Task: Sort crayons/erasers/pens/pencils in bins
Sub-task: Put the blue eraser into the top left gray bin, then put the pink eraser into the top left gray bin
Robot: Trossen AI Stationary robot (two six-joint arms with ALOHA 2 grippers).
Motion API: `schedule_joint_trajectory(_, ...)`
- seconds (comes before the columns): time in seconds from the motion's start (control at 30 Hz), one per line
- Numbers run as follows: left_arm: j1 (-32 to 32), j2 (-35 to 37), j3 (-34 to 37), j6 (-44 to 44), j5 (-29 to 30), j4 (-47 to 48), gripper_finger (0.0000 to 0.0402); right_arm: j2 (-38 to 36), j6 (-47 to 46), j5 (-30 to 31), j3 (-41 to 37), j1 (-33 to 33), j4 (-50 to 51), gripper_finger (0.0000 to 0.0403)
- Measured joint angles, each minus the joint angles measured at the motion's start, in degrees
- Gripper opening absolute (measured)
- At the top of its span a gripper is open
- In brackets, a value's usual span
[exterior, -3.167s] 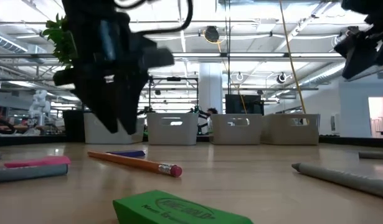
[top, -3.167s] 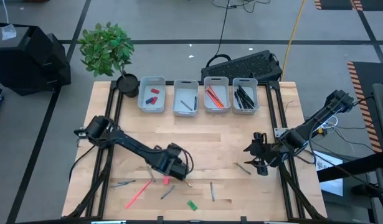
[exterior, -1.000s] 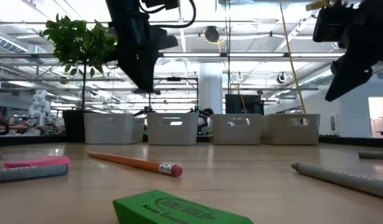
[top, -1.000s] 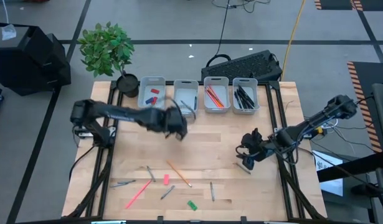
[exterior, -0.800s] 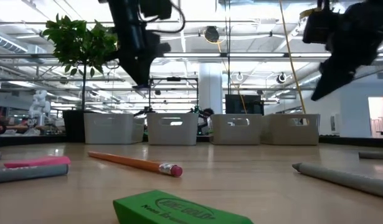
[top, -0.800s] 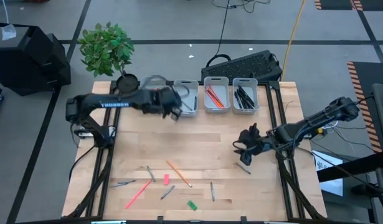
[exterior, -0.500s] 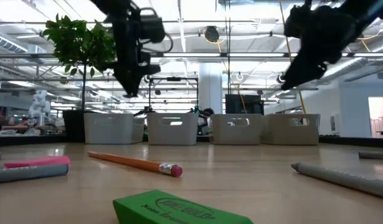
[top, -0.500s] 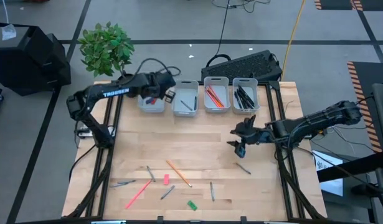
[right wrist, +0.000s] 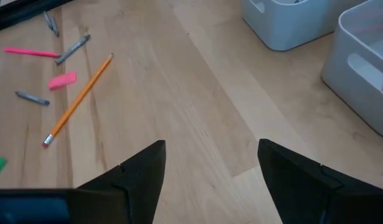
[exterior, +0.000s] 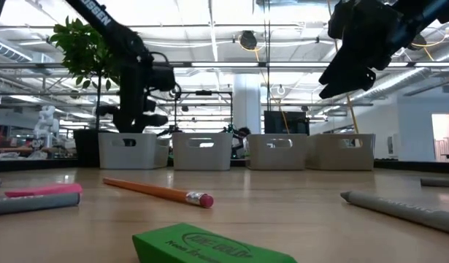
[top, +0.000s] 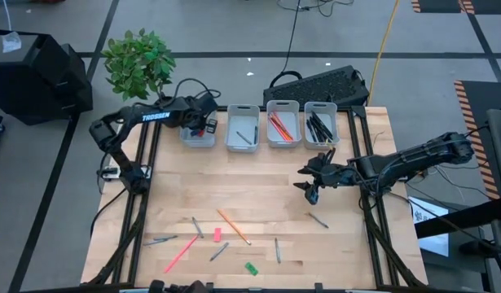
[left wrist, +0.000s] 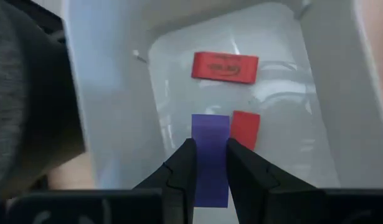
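Left end effector [left wrist: 210,163] now over bin [left wrist: 110,112].

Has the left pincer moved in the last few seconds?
Yes. The left pincer travelled from near the loose pencils at the table's front to above the leftmost bin, gripping a blue eraser.

4 bins [top: 242,129] in a row at table's [top: 266,175] back edge, plant [top: 138,61] to their left — loose erasers [top: 251,268] near front

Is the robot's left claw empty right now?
No, the left gripper is shut on a blue eraser above the bin.
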State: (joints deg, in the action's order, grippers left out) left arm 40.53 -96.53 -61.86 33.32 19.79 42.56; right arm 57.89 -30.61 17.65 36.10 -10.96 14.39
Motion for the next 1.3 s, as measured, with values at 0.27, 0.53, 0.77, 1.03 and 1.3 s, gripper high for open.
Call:
schedule_joint_trajectory(0.27,-0.8,0.0,4.7,2.4,-2.1,-7.6,0.0078,0.0,-0.1,0.0,0.0,0.0,0.0,0.0249)
schedule_joint_trajectory(0.53,-1.3,0.1,6.9,2.7,-1.8,-11.4,0.0085,0.0,-0.6,-0.2,0.0,0.0,0.0,0.0249)
schedule_joint_trajectory(0.77,-1.3,0.1,4.1,-0.8,-6.1,-6.3,0.0157,0.0,-0.8,-1.7,0.0,-0.1,0.0,0.0249)
schedule_joint_trajectory(1.03,-8.4,1.8,-11.1,-4.9,-10.2,15.1,0.0183,0.0,-0.2,-1.6,0.0,-1.1,1.0,0.0249)
schedule_joint_trajectory(1.3,-31.8,6.3,-16.5,-5.0,-10.4,19.8,0.0184,0.0,0.7,-1.2,0.0,-5.1,2.3,0.0249)
